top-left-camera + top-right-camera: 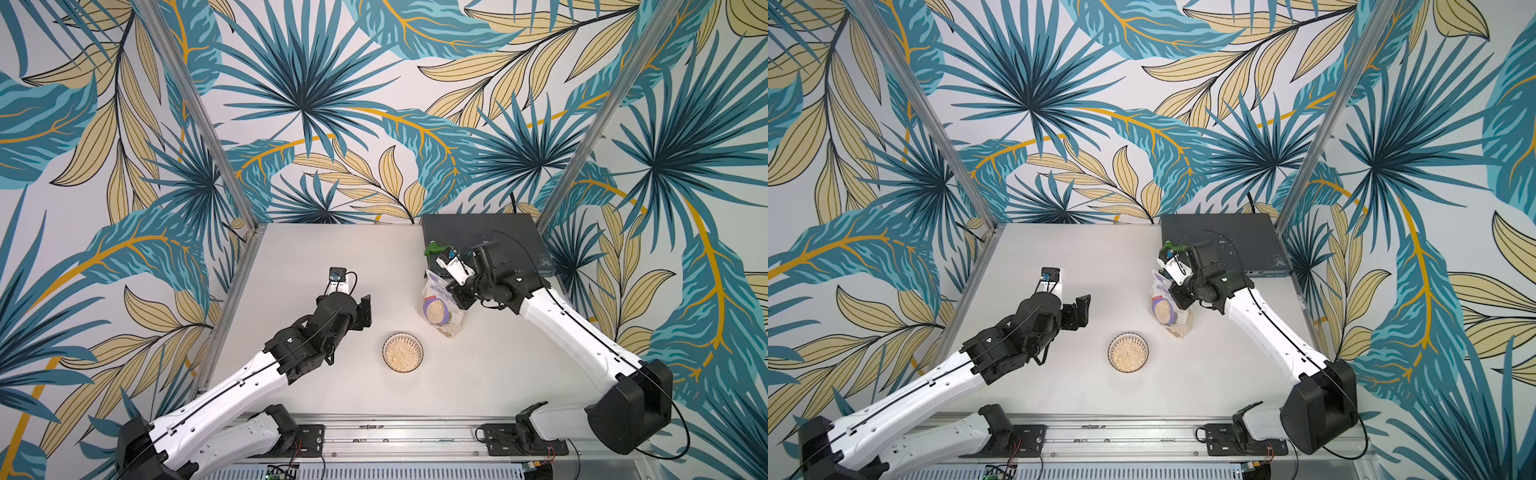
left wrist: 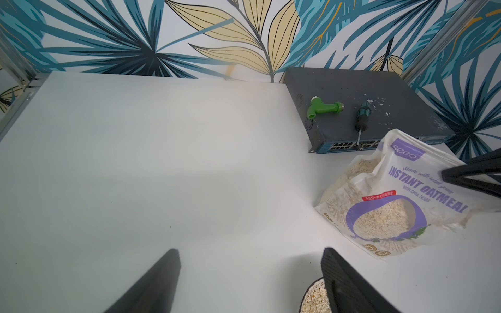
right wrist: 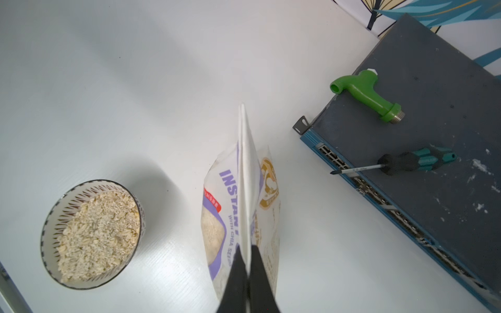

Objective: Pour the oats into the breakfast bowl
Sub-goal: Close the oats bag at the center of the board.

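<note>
The breakfast bowl stands on the white table near the front middle. It holds a heap of oats. Behind and to the right of it is the oatmeal bag, with more pale flakes showing through it. My right gripper is shut on the bag's flat top edge. Left of the bowl, my left gripper hangs open over bare table with nothing in it.
A dark network switch lies at the back right, just behind the bag. A green pipe fitting and a screwdriver lie on it. Metal frame posts stand at the back corners, and a rail runs along the front edge.
</note>
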Robot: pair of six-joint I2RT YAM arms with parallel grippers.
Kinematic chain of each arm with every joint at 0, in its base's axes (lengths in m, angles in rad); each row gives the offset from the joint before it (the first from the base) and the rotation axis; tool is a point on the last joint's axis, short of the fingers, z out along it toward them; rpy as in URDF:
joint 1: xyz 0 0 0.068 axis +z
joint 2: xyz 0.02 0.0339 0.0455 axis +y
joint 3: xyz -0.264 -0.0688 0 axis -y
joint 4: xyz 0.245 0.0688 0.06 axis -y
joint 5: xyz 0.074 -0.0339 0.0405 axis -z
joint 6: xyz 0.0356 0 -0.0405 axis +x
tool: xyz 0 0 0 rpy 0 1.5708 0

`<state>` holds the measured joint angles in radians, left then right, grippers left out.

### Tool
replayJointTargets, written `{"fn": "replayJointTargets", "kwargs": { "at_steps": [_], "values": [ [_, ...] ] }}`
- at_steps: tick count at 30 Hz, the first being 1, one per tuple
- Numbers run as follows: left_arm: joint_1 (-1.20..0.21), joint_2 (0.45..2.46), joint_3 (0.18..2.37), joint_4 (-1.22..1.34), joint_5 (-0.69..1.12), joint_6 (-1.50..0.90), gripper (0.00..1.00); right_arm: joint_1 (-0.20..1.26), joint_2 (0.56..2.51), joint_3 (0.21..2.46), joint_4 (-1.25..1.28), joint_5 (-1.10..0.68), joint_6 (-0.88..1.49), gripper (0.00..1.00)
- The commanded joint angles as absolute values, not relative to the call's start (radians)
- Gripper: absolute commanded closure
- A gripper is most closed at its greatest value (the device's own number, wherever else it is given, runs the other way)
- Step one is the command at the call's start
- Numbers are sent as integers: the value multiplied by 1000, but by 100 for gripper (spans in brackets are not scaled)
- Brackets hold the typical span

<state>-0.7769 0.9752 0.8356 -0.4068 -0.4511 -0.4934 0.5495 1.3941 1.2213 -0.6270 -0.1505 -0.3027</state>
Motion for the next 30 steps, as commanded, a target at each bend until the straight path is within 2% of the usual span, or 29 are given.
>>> {"fn": "replayJointTargets", "kwargs": {
  "at_steps": [1,2,3,4,6,8,9,10,11,12,14,16,17,18,20,22,24,25,26,27,30],
  "values": [
    [-775,962,827,-378,-443,-474,15,548,1409,1255,-562,-212,-311,100],
    [-773,961,827,-376,-440,-471,15,548,1413,1263,-552,-221,-307,100],
    [-774,958,827,-373,-437,-466,15,548,1417,1271,-545,-225,-300,92],
    [-775,956,827,-372,-433,-458,15,548,1423,1275,-536,-225,-292,76],
    [-773,947,825,-365,-421,-448,15,549,1435,1271,-519,-240,-296,59],
    [-775,938,819,-352,-405,-433,15,548,1452,1270,-510,-242,-304,53],
    [-774,932,813,-344,-396,-423,15,548,1465,1272,-507,-244,-309,57],
    [-773,926,808,-331,-382,-407,14,548,1476,1274,-501,-242,-314,70],
    [-773,919,801,-321,-371,-394,14,547,1485,1276,-490,-235,-315,97],
    [-774,916,796,-313,-358,-377,14,547,1491,1277,-482,-226,-312,100],
    [-774,911,793,-305,-335,-338,3,547,1496,1277,-463,-241,-322,100],
    [-775,917,796,-311,-315,-301,0,545,1502,1289,-448,-255,-320,100],
    [-773,921,800,-321,-322,-301,0,545,1511,1299,-450,-260,-316,91],
    [-774,925,807,-337,-337,-303,0,546,1522,1311,-452,-256,-307,77],
    [-775,928,818,-361,-367,-295,0,546,1539,1321,-451,-258,-312,55],
    [-774,926,815,-358,-400,-298,0,546,1557,1327,-449,-260,-323,51],
    [-775,918,794,-330,-416,-280,0,545,1578,1336,-449,-260,-329,59],
    [-773,912,782,-311,-422,-276,0,545,1589,1340,-450,-256,-334,70],
    [-774,906,767,-292,-421,-268,0,545,1597,1343,-449,-253,-337,94],
    [-774,900,751,-251,-417,-255,0,545,1602,1345,-447,-238,-332,100],
    [-774,880,710,-190,-418,-252,0,545,1586,1333,-413,-257,-328,100]
  ]
}}
